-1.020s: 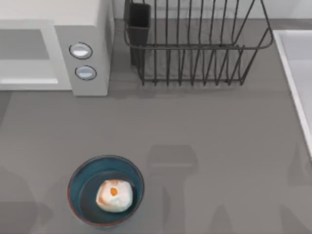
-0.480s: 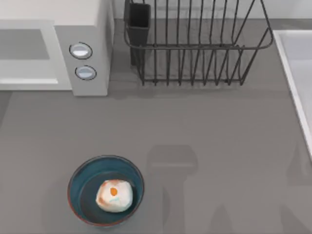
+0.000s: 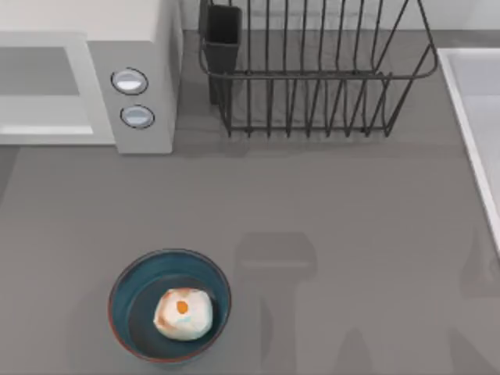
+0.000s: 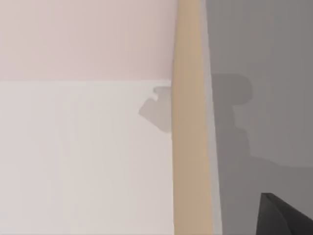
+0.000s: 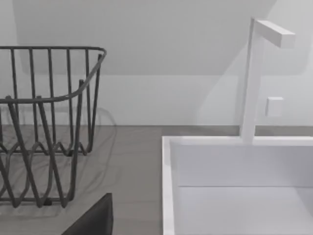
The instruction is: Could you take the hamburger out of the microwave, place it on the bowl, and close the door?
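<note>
The hamburger (image 3: 183, 314), a pale lump with an orange spot, lies inside the teal bowl (image 3: 119, 283) at the table's front left. At the back left stands the white microwave (image 3: 148, 47). Its door (image 3: 43, 86) lies flush with the panel that carries two round knobs (image 3: 130, 80). A dark part of my left gripper (image 4: 286, 218) shows in the left wrist view over the grey table by its tan edge. In the right wrist view a dark part of my right gripper (image 5: 95, 220) shows near the wire rack and the sink. Neither gripper holds anything that I can see.
A black wire rack (image 3: 312, 70) with a dark cup holder (image 3: 222, 35) stands at the back centre. A white sink (image 3: 476, 117) with a tall faucet (image 5: 252, 78) takes the right edge. Bare grey tabletop (image 3: 336, 219) lies between the bowl and the rack.
A dark shadow at the table's front left corner has faded away. The hamburger, the bowl and the door have not moved.
</note>
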`<action>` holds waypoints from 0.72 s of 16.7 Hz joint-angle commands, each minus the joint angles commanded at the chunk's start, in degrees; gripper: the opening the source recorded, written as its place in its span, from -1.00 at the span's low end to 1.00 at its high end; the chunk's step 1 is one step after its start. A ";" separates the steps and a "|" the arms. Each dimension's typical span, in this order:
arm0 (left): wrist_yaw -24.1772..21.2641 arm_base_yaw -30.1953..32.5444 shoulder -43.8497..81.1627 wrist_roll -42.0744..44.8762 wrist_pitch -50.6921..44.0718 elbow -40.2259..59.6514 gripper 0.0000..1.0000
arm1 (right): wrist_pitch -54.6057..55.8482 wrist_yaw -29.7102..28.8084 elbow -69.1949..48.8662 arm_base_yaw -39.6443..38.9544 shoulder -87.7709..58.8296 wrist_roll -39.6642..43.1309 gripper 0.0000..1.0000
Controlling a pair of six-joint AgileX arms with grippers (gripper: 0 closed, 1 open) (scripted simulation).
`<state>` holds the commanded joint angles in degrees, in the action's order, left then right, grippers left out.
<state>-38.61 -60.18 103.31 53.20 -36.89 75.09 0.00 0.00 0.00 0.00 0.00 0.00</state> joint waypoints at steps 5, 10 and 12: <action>-0.09 -0.24 4.02 0.17 13.33 -8.75 -1.00 | 0.00 0.00 0.00 0.00 0.00 0.00 1.00; -0.12 -0.01 4.39 0.15 14.64 -10.09 -1.00 | 0.00 0.00 0.00 0.00 0.00 0.00 1.00; 0.13 0.52 3.46 -0.44 15.23 -11.03 -1.00 | 0.00 0.00 0.00 0.00 0.00 0.00 1.00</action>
<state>-38.47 -59.66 106.77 52.76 -21.66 64.06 0.00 0.00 0.00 0.00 0.00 0.00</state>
